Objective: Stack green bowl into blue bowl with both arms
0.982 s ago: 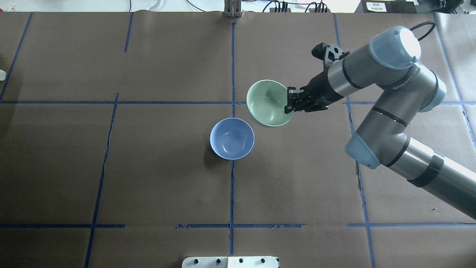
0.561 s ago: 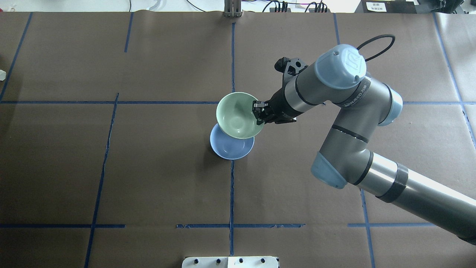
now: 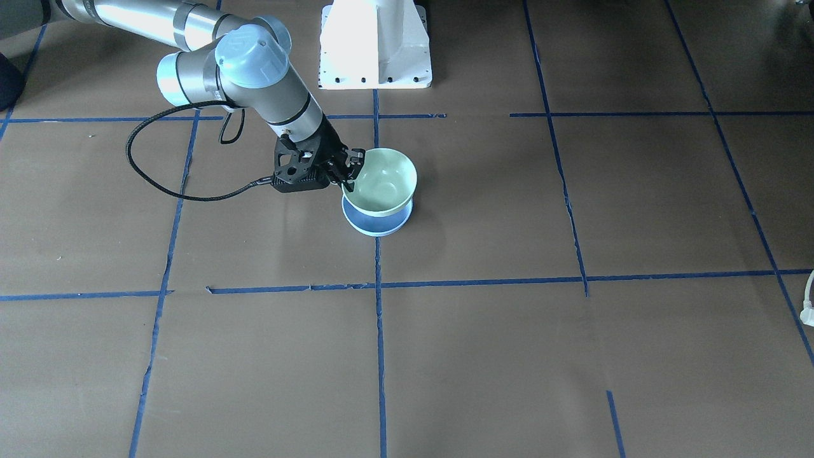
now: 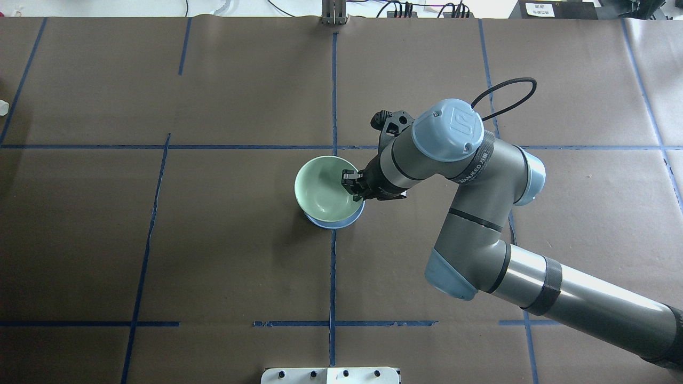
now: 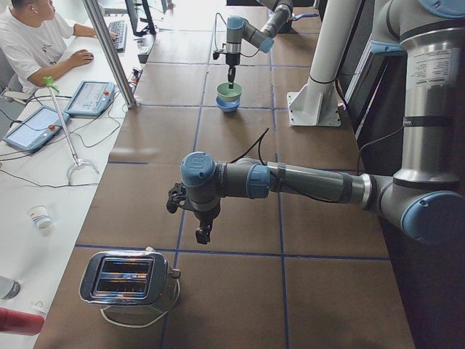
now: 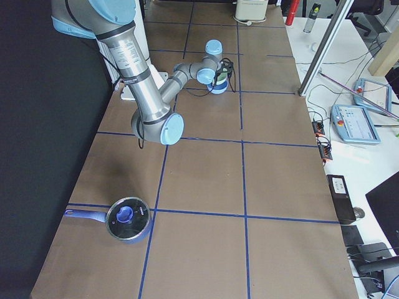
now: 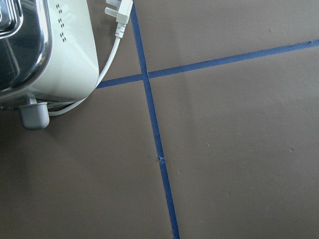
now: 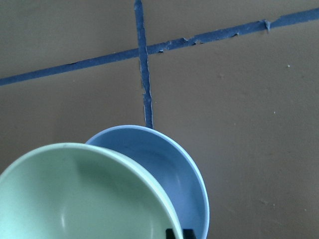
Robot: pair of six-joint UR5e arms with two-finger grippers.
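Note:
The green bowl [image 4: 322,188] is gripped at its rim by my right gripper [image 4: 353,188], which is shut on it. The bowl hangs over the blue bowl [image 4: 343,222] and covers most of it. In the front view the green bowl [image 3: 381,181] stands higher than the blue bowl [image 3: 375,227], and my right gripper [image 3: 348,170] is on its rim. The right wrist view shows the green bowl [image 8: 75,194] offset over the blue bowl [image 8: 172,169]; I cannot tell if they touch. My left gripper [image 5: 203,234] hovers far off near a toaster; I cannot tell whether it is open or shut.
A chrome toaster [image 5: 131,280] with a white cord stands near the left gripper and shows in the left wrist view [image 7: 35,50]. A blue lidded pot [image 6: 128,219] sits at the table's right end. The white pedestal [image 3: 375,44] is behind the bowls.
My right arm has carried the green bowl left and down from beside the blue bowl to over it. The blue bowl has not moved.

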